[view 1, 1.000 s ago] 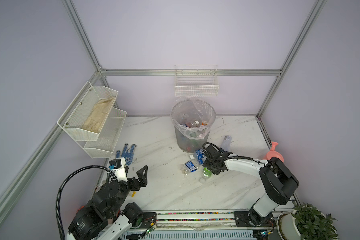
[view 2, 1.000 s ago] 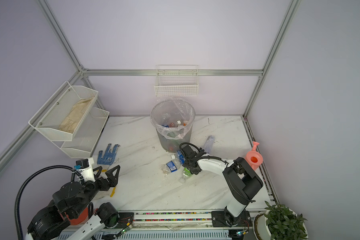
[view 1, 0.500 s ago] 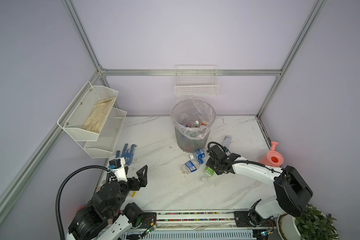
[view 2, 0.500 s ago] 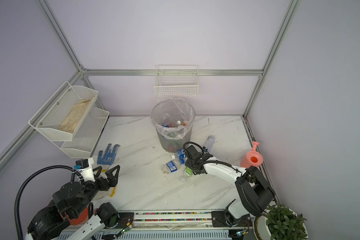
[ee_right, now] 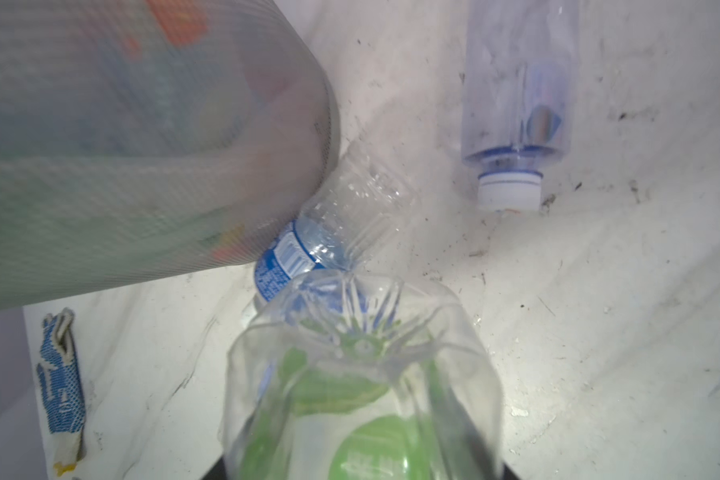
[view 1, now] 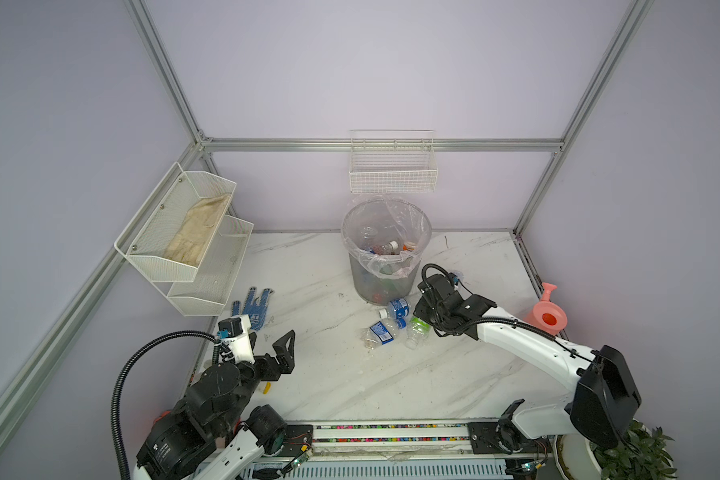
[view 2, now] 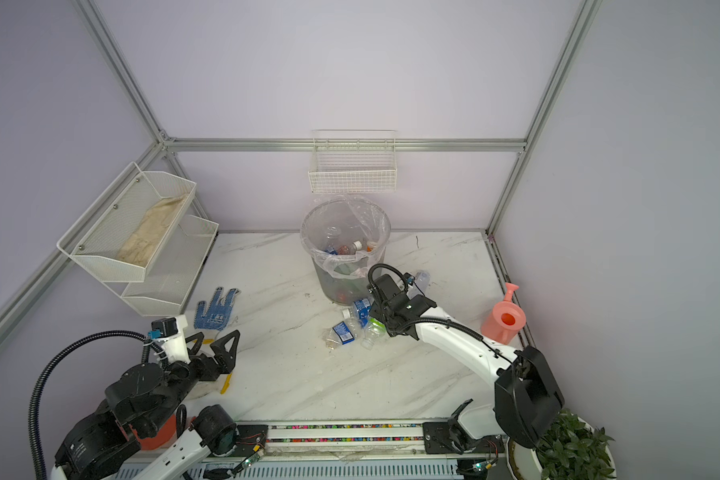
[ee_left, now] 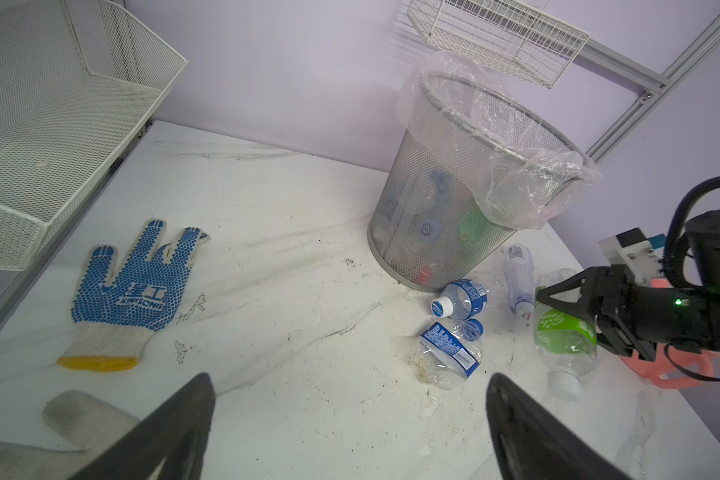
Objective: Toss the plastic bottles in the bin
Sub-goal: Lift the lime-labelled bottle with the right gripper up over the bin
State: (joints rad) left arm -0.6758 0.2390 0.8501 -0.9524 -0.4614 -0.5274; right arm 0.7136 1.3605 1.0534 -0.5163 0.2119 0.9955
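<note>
The bin [view 1: 375,282] [view 2: 337,278] [ee_left: 433,208] is a grey mesh basket with a clear liner, and it holds several plastic bottles. Beside its base lie a blue-labelled bottle [view 1: 395,308] [ee_left: 462,297], a crushed one [view 1: 379,332] [ee_left: 447,353] and a clear white-capped one [ee_left: 518,276] [ee_right: 516,104]. My right gripper [view 1: 422,316] [ee_left: 558,307] is shut on a green-labelled bottle [view 1: 416,330] [ee_left: 564,336] [ee_right: 362,374], low over the table. Near the front left, my left gripper [view 2: 213,338] [ee_left: 348,378] is open with nothing between its fingers.
A blue-dotted glove [view 1: 252,305] [ee_left: 134,286] lies left of the bin. A pink watering can [view 1: 547,316] stands at the right edge. White wire baskets hang at the left [view 1: 184,237] and on the back wall [view 1: 391,166]. A potted plant [view 1: 636,453] sits front right.
The right arm's elbow swung out to the right and down. Its jaws narrowed around the green-labelled bottle. The left arm has not moved.
</note>
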